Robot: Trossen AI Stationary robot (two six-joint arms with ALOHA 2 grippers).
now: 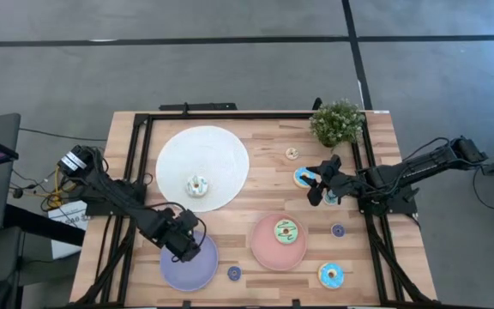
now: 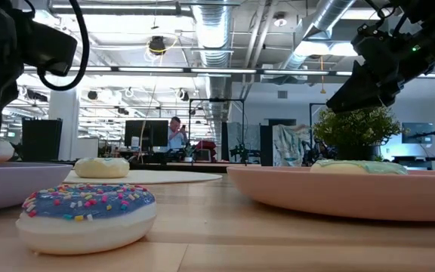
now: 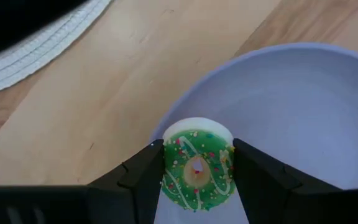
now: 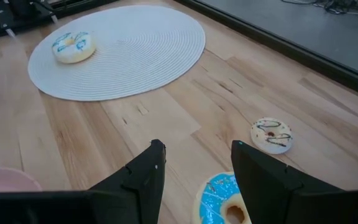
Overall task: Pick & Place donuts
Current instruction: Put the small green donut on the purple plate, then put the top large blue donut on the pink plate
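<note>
High view: the left hand [image 1: 184, 239] is seen over the lilac plate [image 1: 189, 266]; the right hand [image 1: 320, 183] is held above a blue donut [image 1: 305, 178] near the potted plant [image 1: 337, 122].
Left wrist view: a green donut [image 3: 197, 169] is clamped between the fingers [image 3: 143, 171].
Right wrist view: the fingers [image 4: 146, 168] are spread, nothing gripped; the white mat [image 4: 135, 50] carries a cream donut [image 4: 73, 46].
</note>
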